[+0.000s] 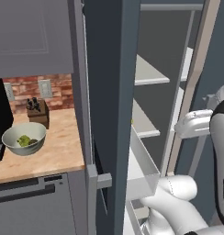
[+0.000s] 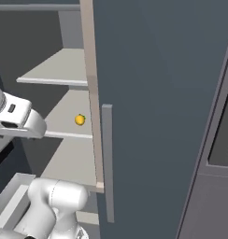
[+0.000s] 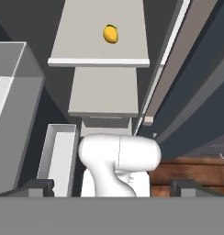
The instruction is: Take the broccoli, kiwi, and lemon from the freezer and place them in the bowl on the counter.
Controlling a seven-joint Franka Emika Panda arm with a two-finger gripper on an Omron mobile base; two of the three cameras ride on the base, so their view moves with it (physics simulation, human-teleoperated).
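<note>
A wooden knife block (image 1: 38,111) stands against the red brick backsplash (image 1: 38,89); a white wall outlet (image 1: 45,88) sits just above the block, a second outlet (image 1: 9,91) further left

Flat, even rendered light with no glare and no blur; edges stay crisp to the corners of every view. The freezer (image 1: 178,69) interior is dim behind its pale shelves, which catch soft light. The bowl (image 1: 23,138) throws no visible shadow on the brighter tabletop (image 1: 58,147). Textures look slightly coarse.
</note>
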